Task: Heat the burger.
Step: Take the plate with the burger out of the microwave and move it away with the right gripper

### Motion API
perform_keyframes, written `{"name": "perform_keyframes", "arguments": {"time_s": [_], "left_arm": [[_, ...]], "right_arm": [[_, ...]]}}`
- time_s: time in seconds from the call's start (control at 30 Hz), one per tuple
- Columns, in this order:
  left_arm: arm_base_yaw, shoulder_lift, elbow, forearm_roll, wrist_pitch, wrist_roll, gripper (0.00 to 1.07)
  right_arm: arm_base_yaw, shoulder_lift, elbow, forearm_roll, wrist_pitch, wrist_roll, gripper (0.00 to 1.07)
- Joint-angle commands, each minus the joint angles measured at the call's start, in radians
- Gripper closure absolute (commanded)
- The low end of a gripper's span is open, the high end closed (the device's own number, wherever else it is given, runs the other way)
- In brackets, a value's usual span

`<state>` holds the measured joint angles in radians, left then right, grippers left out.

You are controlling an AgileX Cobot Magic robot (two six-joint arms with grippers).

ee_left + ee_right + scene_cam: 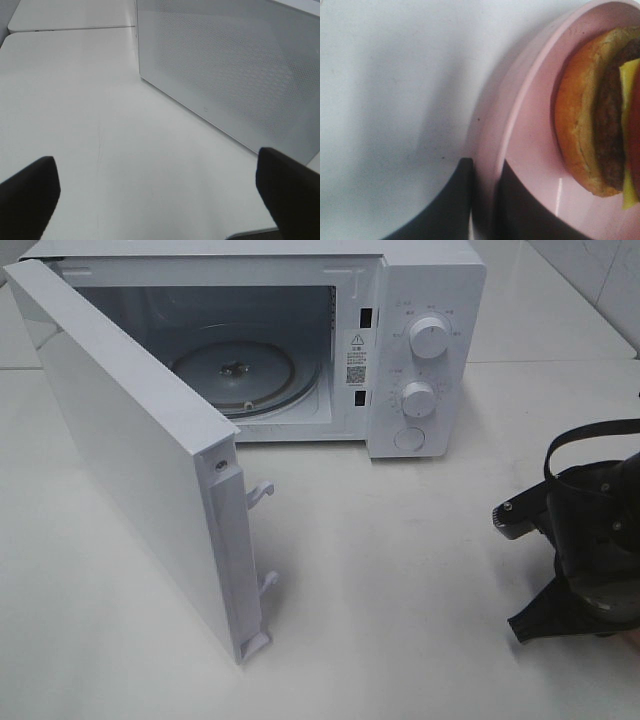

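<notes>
The burger (592, 125) lies on its side on a round pink plate (530, 150), showing its golden-brown bun, dark patty and yellow and red layers. My right gripper (485, 200) is shut on the plate's rim, with one dark finger (445, 210) outside and the other finger (525, 210) inside. In the exterior high view only the right arm (590, 540) and a sliver of the plate show at the right edge; the burger is out of view there. My left gripper (160, 200) is open and empty, low over the table beside the microwave door (235, 70).
A white microwave (420, 330) stands at the back with its door (130, 450) swung wide open to the left. Its glass turntable (235, 375) is bare. Two knobs (430, 338) and a button are on its right panel. The white table (400, 570) lies in front of it.
</notes>
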<state>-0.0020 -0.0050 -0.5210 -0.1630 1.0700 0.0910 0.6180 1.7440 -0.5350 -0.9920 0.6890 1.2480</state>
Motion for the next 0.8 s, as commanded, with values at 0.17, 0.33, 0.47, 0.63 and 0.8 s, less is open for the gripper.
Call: {"name": "perform_keyframes", "arguments": {"time_s": [0.17,0.33,0.47,0.63,0.8], "left_arm": [[0.003,-0.006,0.004,-0.002,-0.003,-0.003,0.06],[0.003,-0.006,0.004,-0.002,-0.003,-0.003,0.06],[0.003,-0.006,0.004,-0.002,-0.003,-0.003,0.06],[0.003,-0.006,0.004,-0.002,-0.003,-0.003,0.06],[0.003,-0.006,0.004,-0.002,-0.003,-0.003,0.06]], "right_arm": [[-0.001,0.05,-0.006,-0.08,0.029,0.095,0.98],[0.001,0.058,-0.007,-0.081,0.022,0.134,0.89],[0.001,0.049,-0.009,-0.063,0.017,0.078,0.69],[0.001,-0.03,-0.009,-0.01,0.015,0.002,0.58],[0.001,-0.17,-0.009,0.102,0.015,-0.179,0.57]]}}
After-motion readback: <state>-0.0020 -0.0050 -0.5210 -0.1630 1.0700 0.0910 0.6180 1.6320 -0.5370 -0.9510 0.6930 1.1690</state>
